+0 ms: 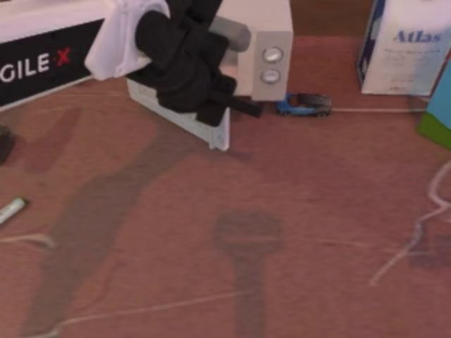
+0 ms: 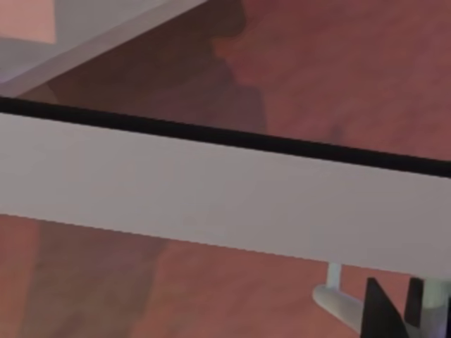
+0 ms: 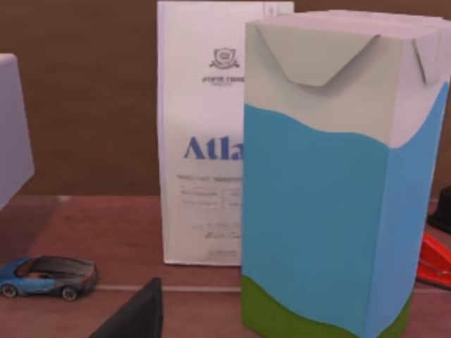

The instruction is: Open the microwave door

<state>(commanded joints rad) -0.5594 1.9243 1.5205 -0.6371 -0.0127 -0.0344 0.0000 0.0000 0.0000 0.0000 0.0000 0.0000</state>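
Note:
The white microwave (image 1: 264, 32) stands at the back centre, its two silver knobs (image 1: 271, 65) facing forward. The microwave door (image 1: 184, 118) is swung out at an angle from the front, hinged at its left end. In the left wrist view the door (image 2: 211, 190) shows as a wide white band with a black edge line. My left gripper (image 1: 232, 109) (image 2: 398, 303) reaches over the door from the back and is shut on the door's grey bar handle (image 2: 342, 304). My right gripper (image 3: 141, 313) is out of the top view, low over the table by the cartons on the right.
A blue toy car (image 1: 304, 105) (image 3: 48, 276) sits just right of the microwave. A white "Atlas" carton (image 1: 405, 46) (image 3: 201, 141) and a blue-and-green carton (image 1: 440, 105) (image 3: 331, 176) stand at the back right. A marker (image 1: 12, 209) lies at the left edge.

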